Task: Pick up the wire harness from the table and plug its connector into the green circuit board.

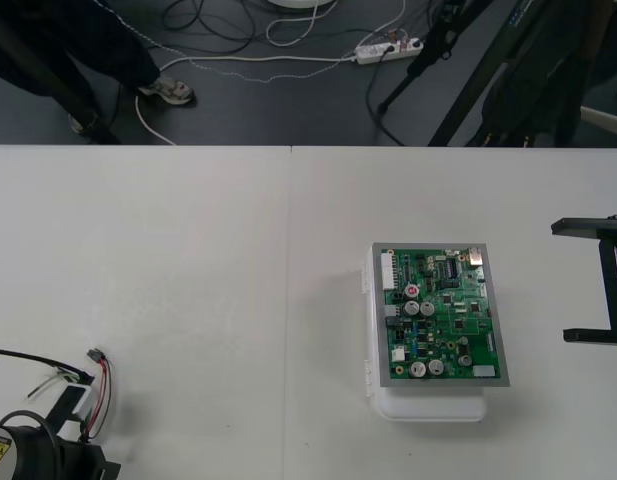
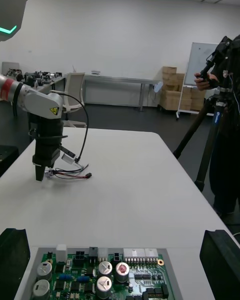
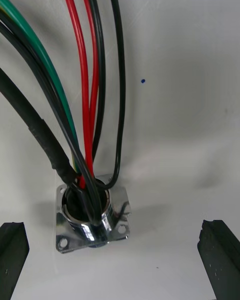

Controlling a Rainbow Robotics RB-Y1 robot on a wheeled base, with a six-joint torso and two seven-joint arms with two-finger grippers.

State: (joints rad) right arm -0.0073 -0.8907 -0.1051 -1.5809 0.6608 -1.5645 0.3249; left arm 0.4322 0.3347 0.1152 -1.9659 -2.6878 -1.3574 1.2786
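The wire harness [image 1: 96, 385] lies on the table at the front left, its small black plug [image 1: 94, 355] pointing toward the far edge. My left gripper [image 1: 60, 425] hangs over the harness's near end. In the left wrist view it [image 3: 115, 224] is open, with the round metal socket [image 3: 92, 215] and its flange standing on the table between the two fingers, untouched. Red, black and green wires [image 3: 90, 95] rise from the socket. The green circuit board [image 1: 438, 315] rests on its white base [image 1: 433, 408] right of centre. My right gripper [image 1: 588, 282] waits open at the right edge.
In the right wrist view the board [image 2: 100, 275] lies just ahead of the open right gripper [image 2: 116, 232], and the left gripper [image 2: 42, 167] stands over the harness [image 2: 70, 174] across the table. Bare tabletop [image 1: 238, 300] separates harness and board.
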